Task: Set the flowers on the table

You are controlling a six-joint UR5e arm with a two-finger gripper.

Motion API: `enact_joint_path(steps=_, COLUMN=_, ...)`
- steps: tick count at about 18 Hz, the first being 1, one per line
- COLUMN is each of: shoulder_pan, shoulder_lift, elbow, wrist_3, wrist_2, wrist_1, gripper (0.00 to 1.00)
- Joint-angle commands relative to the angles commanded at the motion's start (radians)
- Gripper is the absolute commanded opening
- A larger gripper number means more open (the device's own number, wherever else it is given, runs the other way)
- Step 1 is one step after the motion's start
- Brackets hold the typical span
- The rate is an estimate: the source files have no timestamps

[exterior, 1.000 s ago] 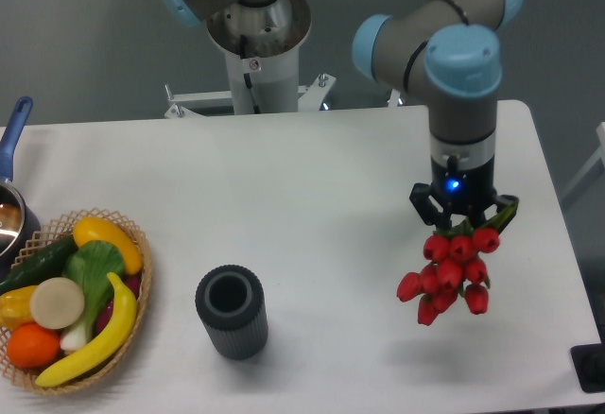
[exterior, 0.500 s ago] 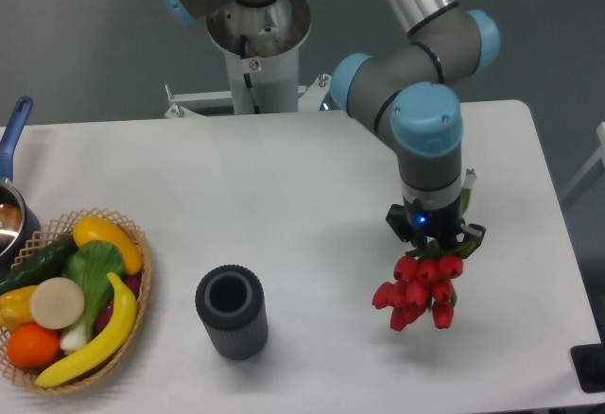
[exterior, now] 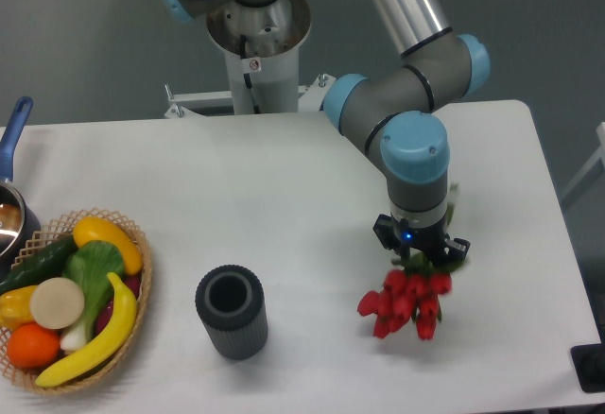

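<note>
The flowers [exterior: 402,302] are a bunch of red tulips hanging head-down over the right part of the white table [exterior: 284,206]. Their blooms are close to the tabletop or touching it; I cannot tell which. A bit of green leaf shows at the gripper. My gripper [exterior: 417,255] points straight down and is shut on the flowers just above the blooms. The arm hides most of the stems.
A dark grey ribbed cylinder vase [exterior: 231,311] stands upright left of the flowers. A wicker basket [exterior: 140,282] of fruit and vegetables sits at the front left edge. A pot with a blue handle [exterior: 13,130] is at the far left. The arm's base [exterior: 255,45] stands behind the table.
The gripper has moved left and down with the flowers, bringing the blooms closer to the tabletop. Vase and basket have not moved.
</note>
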Motion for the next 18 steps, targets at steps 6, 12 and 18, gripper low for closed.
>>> enact_joint_path(steps=6, shoulder_pan=0.006, shoulder_lift=0.041, elbow=0.011, wrist_3=0.009, wrist_2=-0.002, wrist_1=0.003, gripper=1.0)
enact_joint_path(steps=12, shoulder_pan=0.08, shoulder_lift=0.145, elbow=0.014, wrist_3=0.002, wrist_2=-0.011, wrist_1=0.002, gripper=1.0)
enact_joint_path(steps=18, shoulder_pan=0.132, shoulder_lift=0.205, elbow=0.014, wrist_3=0.095, wrist_2=-0.024, wrist_1=-0.012, gripper=1.0)
